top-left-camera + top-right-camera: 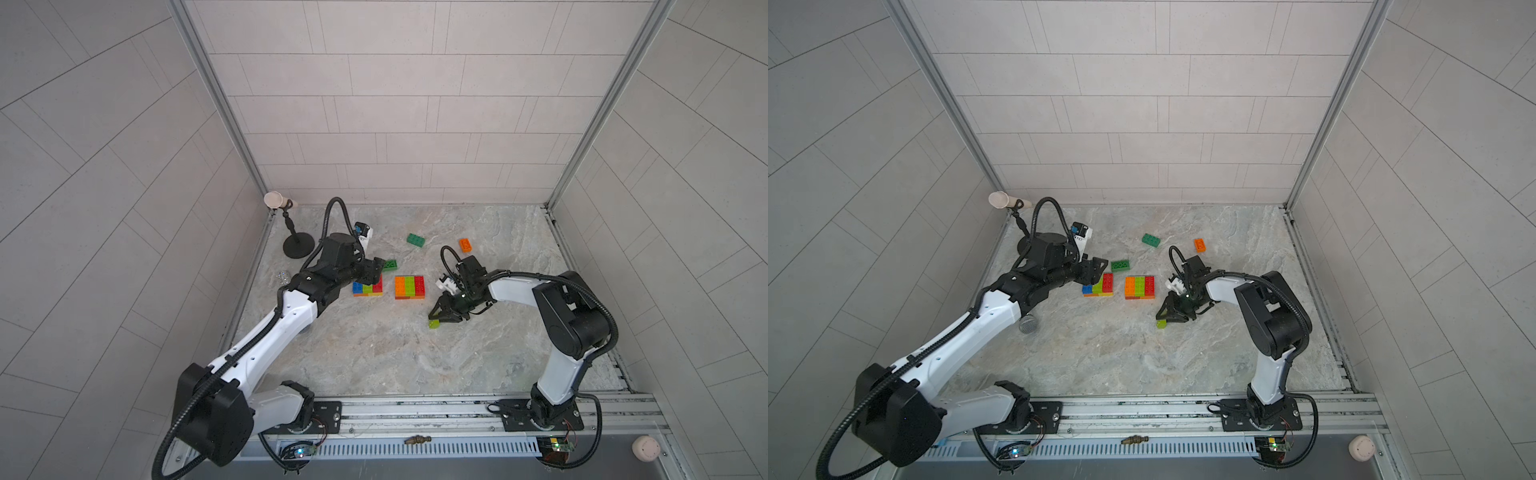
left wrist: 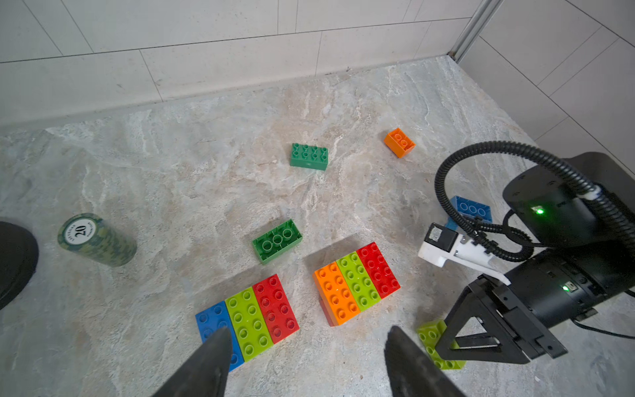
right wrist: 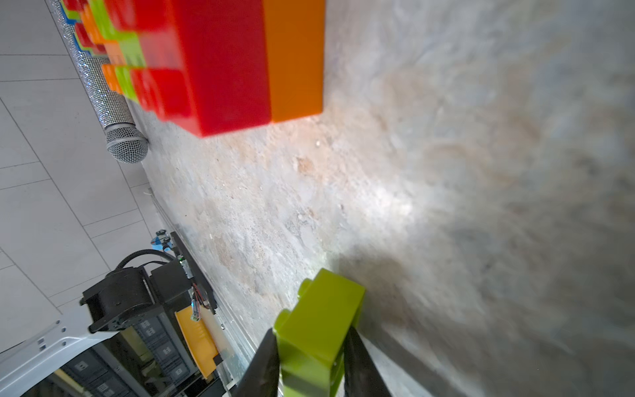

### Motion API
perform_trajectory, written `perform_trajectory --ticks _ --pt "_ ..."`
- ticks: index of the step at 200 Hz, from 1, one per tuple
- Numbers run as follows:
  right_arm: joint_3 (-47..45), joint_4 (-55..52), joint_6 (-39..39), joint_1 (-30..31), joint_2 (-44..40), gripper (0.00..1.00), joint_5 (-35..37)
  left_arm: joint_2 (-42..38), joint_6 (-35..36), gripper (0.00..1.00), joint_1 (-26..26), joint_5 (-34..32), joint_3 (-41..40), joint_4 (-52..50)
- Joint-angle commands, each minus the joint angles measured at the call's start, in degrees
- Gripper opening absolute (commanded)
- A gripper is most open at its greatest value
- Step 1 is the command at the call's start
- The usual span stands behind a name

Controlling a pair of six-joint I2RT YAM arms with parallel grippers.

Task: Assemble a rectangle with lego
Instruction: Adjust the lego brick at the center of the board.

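Observation:
Two flat lego slabs lie mid-table: a blue-lime-red slab [image 1: 368,286] [image 2: 247,319] and an orange-lime-red slab [image 1: 409,286] [image 2: 357,283] [image 3: 233,68]. Two dark green bricks [image 1: 415,240] [image 1: 389,264], an orange brick [image 1: 465,244] and a blue brick [image 2: 470,208] lie loose. My left gripper [image 2: 308,331] hovers open and empty over the near edge of the blue-lime-red slab. My right gripper [image 3: 311,331] is shut on a lime brick [image 3: 319,326] [image 1: 433,323], low over the table, right of the orange-lime-red slab.
A green cylindrical can [image 2: 96,240] stands left of the bricks. A glittery silver microphone [image 1: 1029,324] lies under my left arm. A black stand [image 1: 298,245] with a paper cup [image 1: 274,200] occupies the back left corner. Tiled walls enclose three sides.

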Motion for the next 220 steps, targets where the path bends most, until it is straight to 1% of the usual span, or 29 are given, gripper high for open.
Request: perform_trajectory --ticks 1,15,27,37,58,74,82,94,108,121,141,164,180,198,220 --pt "-2.2 -1.2 0.8 -3.9 0.9 0.36 3.9 0.6 -0.5 0.75 -1.0 -0.8 0.7 1.7" --pt "-2.9 -4.7 -1.7 -5.5 -0.5 0.41 7.4 0.8 -0.5 0.75 -1.3 -0.8 0.9 1.7" --pt "-1.9 -9.7 -5.2 -5.4 -1.8 0.45 11.6 1.2 -0.5 0.74 -1.6 -0.9 0.9 1.7" --pt "-1.5 -12.1 -6.4 -5.0 -3.0 0.49 13.6 1.5 -0.5 0.75 -1.9 -1.0 1.1 1.6" --pt "-1.0 -13.9 -6.6 -4.4 -5.4 0.51 15.9 2.4 -0.5 0.74 -2.8 -1.3 1.6 1.5" --pt "-0.1 -15.8 -6.6 -3.9 -7.8 0.51 19.5 3.1 -0.1 0.74 -3.8 -2.2 2.4 0.7" --pt "1.2 -18.0 -7.1 -2.7 -9.2 0.52 22.6 3.5 0.1 0.74 -4.6 -3.4 2.7 0.3" --pt "3.6 -21.8 -7.0 0.2 -11.0 0.56 29.2 3.9 0.2 0.74 -5.9 -5.3 2.6 0.0" --pt "6.1 -24.8 -4.4 3.9 -11.9 0.59 37.2 4.1 0.5 0.74 -8.0 -7.7 1.4 0.4" --pt "7.9 -26.2 -2.1 7.6 -11.3 0.60 41.6 3.8 1.0 0.75 -10.2 -10.1 -1.1 2.2" --pt "10.7 -27.1 -0.4 11.7 -8.9 0.60 44.6 1.7 0.6 0.75 -12.2 -10.8 -6.9 7.8" --pt "12.3 -28.3 0.4 12.3 -6.5 0.57 46.8 -1.8 -1.2 0.76 -12.4 -10.0 -13.9 15.8" --pt "13.0 -29.1 -0.2 12.4 -6.0 0.55 47.8 -3.0 -1.5 0.76 -12.4 -9.2 -15.5 16.8" --pt "13.6 -29.1 -1.1 12.3 -4.8 0.53 47.3 -3.1 -1.7 0.76 -12.4 -7.8 -16.1 16.9" --pt "13.8 -28.0 -2.5 12.3 -2.8 0.47 46.1 -2.7 -2.5 0.75 -12.5 -6.6 -17.4 18.8"
